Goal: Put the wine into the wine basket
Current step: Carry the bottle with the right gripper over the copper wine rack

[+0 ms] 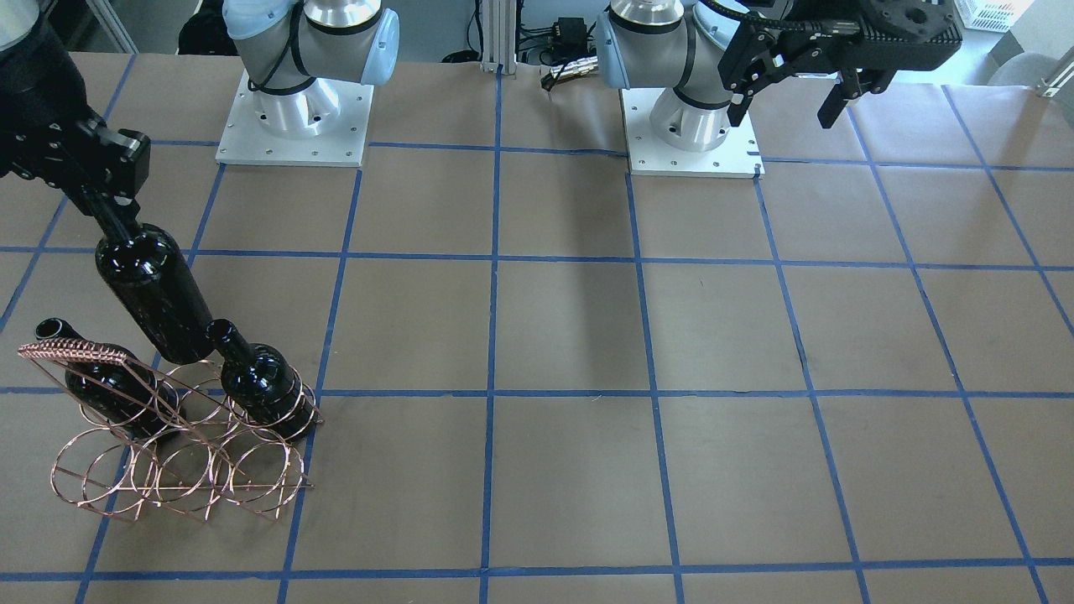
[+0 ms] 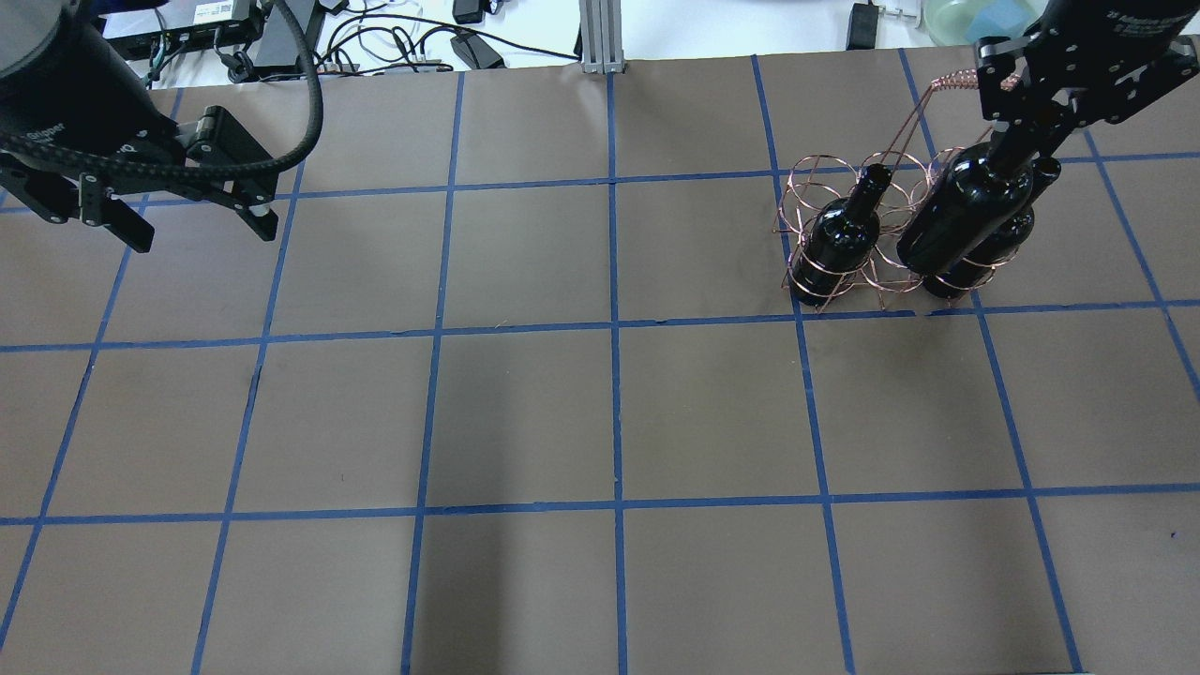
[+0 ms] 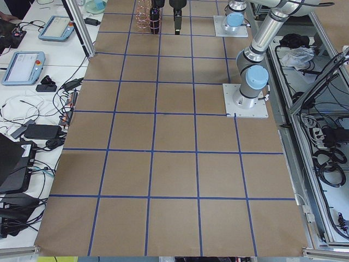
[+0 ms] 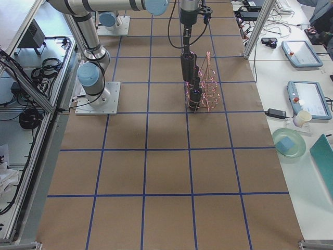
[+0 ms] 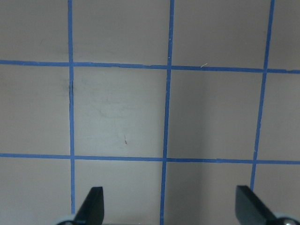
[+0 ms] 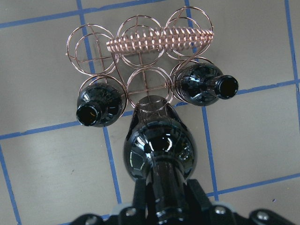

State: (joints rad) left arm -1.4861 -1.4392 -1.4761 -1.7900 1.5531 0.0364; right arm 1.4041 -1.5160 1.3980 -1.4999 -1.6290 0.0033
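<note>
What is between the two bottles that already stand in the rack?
In the right wrist view, an empty ring of the rack. The bottle held by the right pincer hangs close by it.

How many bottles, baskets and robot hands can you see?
Black wine bottles: 3, one held by the right hand, two standing in the basket
Copper wire basket: 1
Robot hands: 2, counting the empty left hand
Total: 6
</note>
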